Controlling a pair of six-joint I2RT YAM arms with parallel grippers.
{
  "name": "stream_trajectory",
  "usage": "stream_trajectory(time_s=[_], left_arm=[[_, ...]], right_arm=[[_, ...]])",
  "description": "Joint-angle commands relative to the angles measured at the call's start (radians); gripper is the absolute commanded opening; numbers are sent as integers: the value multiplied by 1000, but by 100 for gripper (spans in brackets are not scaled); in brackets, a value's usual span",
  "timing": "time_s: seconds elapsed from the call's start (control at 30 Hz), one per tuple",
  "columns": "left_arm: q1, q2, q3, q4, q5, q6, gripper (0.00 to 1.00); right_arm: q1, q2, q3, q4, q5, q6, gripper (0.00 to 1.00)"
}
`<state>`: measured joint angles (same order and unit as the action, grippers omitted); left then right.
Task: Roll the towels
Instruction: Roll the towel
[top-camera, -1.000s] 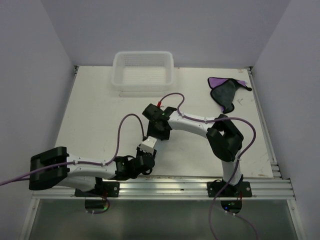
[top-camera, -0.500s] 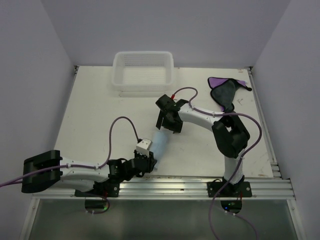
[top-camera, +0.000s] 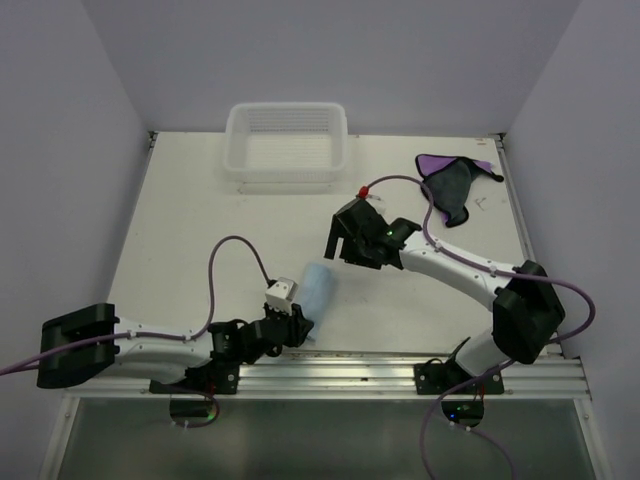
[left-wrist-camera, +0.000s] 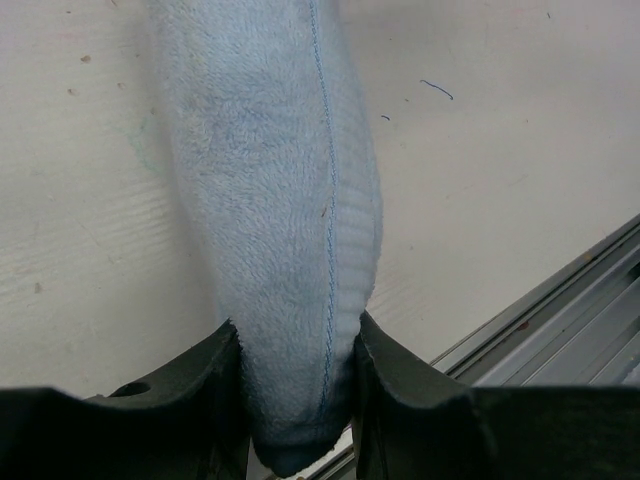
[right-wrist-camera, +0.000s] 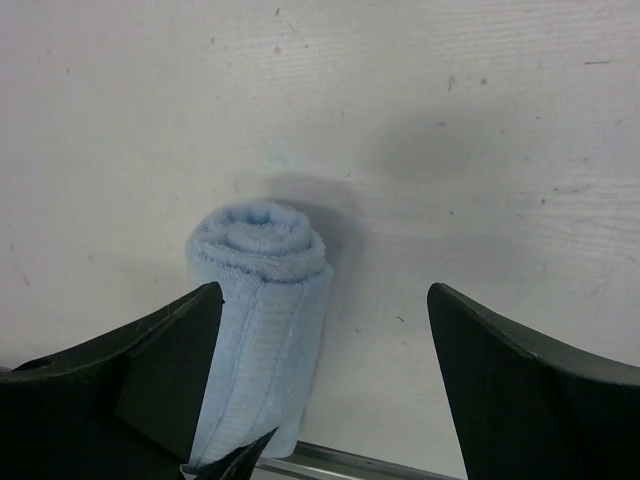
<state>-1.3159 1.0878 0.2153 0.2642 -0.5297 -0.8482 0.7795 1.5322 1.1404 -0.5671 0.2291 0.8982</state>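
2 towels: blue towel (top-camera: 318, 287), purple towel (top-camera: 450, 188); 1 basket (top-camera: 288, 178); L hand (top-camera: 295, 325), R hand (top-camera: 343, 248)

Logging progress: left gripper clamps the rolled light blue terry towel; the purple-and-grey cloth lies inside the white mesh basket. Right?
No: the top view shows the purple-and-grey cloth on the table, right of the white mesh basket. The rest holds.

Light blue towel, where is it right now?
In the top view the light blue towel lies rolled near the middle of the front rail, its near end pinched in the left gripper.
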Motion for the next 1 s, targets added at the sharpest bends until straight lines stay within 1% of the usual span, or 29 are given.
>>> stream_trajectory(time_s=[0.0, 0.07, 0.2, 0.3, 0.47, 0.7, 0.77, 0.97], left_arm=[[-5, -14, -16, 24, -9, -35, 26], [-5, -17, -19, 24, -12, -43, 26], [-5, -16, -25, 33, -12, -49, 26], [-5, -12, -27, 38, -12, -55, 26], [-5, -38, -40, 33, -18, -71, 25], [-5, -101, -79, 33, -38, -130, 24], [-3, -120, -94, 41, -49, -149, 23], [-5, -109, -102, 47, -70, -184, 21]], right_arm=[[39, -23, -44, 113, -39, -15, 88], [53, -7, -45, 118, -73, 1, 88], [110, 13, -77, 205, -106, 31, 90], [132, 38, -85, 237, -119, 44, 91], [142, 100, -77, 239, -120, 57, 92], [144, 123, -80, 257, -126, 64, 95], [144, 126, -82, 265, -134, 70, 95], [153, 157, -82, 289, -149, 93, 92]])
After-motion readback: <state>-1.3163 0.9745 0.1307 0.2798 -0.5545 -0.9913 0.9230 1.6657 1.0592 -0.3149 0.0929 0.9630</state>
